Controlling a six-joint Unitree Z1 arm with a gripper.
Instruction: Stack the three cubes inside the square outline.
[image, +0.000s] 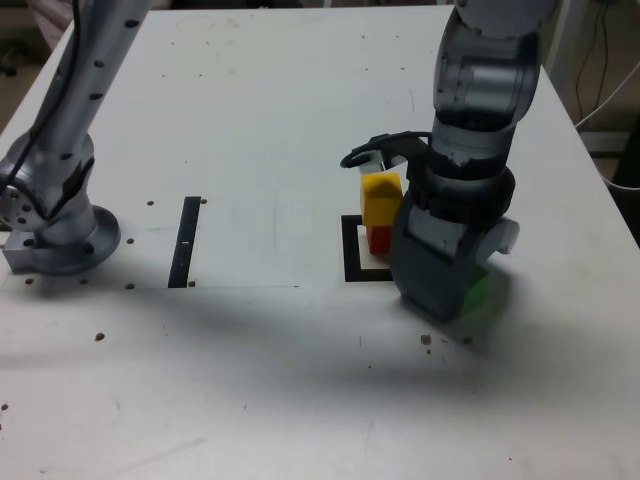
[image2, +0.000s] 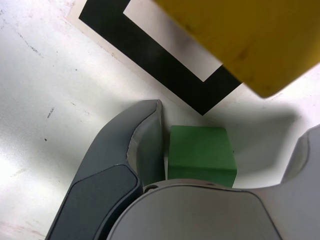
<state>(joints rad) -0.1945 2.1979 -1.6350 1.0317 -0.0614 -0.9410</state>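
A yellow cube (image: 381, 198) sits on a red cube (image: 378, 238) inside the black square outline (image: 352, 250). The green cube (image: 482, 295) rests on the table just outside the outline, on the exterior view's right, mostly hidden by the gripper (image: 455, 290) lowered over it. In the wrist view the green cube (image2: 200, 152) lies between the jaws of the gripper (image2: 230, 125). One finger (image2: 145, 145) is against its side, while the other finger (image2: 305, 160) stands well apart. The yellow cube (image2: 250, 35) and a corner of the outline (image2: 150, 55) show beyond it. The gripper is open.
A thin black strip (image: 186, 240) lies on the white table at the exterior view's left. The arm's metal base (image: 60, 235) stands at the far left edge. A black cable loop (image: 365, 155) hangs behind the stack.
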